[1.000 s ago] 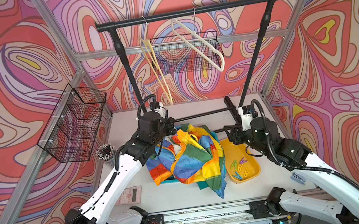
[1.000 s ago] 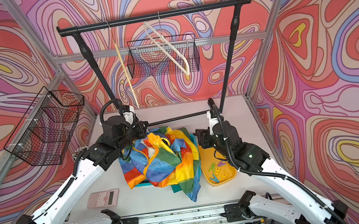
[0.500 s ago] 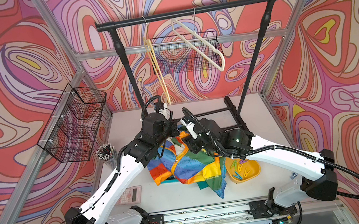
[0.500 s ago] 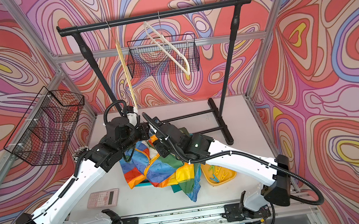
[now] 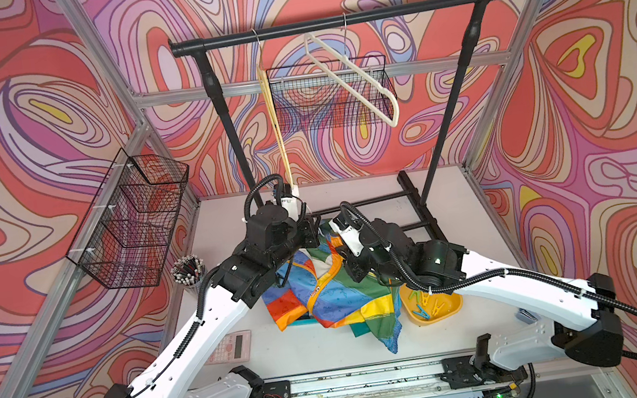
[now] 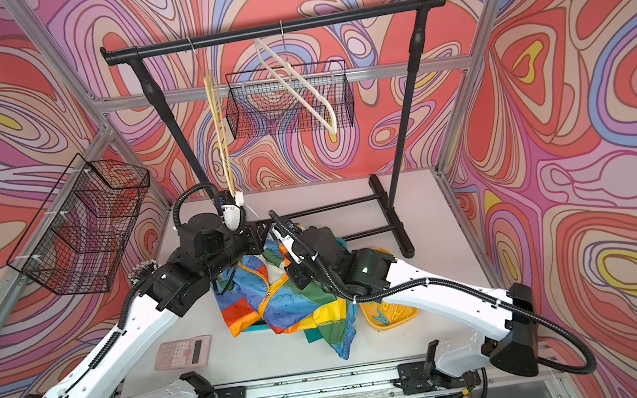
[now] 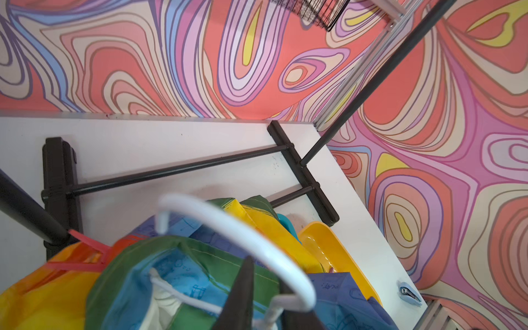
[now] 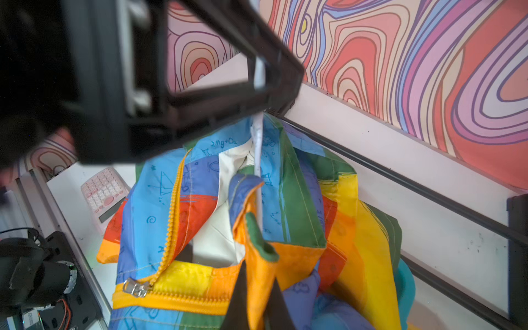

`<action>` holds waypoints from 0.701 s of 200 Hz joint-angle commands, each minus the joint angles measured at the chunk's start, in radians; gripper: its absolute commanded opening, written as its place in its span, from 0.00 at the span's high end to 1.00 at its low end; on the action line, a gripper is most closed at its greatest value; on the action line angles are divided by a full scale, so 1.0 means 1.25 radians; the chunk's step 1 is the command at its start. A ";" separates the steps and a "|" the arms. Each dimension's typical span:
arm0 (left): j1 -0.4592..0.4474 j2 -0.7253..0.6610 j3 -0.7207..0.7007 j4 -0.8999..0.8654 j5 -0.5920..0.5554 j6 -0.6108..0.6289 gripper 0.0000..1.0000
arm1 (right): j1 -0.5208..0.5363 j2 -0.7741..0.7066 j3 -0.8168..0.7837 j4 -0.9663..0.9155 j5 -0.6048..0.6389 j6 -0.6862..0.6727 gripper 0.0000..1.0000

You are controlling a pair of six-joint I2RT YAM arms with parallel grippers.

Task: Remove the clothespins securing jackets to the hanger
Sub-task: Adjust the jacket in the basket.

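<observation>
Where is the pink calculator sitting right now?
In both top views the pink calculator lies flat near the table's front edge on the robot's left, between the left arm and the rainbow jacket.

Rainbow-striped jacket (image 5: 332, 293): blocks of blue, green, red, orange and yellow with fine blue doodles; white lining; yellow zipper (image 8: 171, 205). Tray (image 5: 448, 313): yellow. Clothespins (image 5: 425, 307): green, blue, yellow. Calculator (image 5: 231, 347): pink. Garment rack (image 5: 328, 25) and wire baskets (image 5: 134, 226): black. Walls (image 5: 10, 122): swirling red, pink, lilac, blue, yellow bands.
</observation>
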 commanded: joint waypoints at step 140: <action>0.399 0.046 -0.151 0.015 0.453 -0.333 0.29 | 0.155 -0.063 -0.232 0.265 0.376 -0.313 1.00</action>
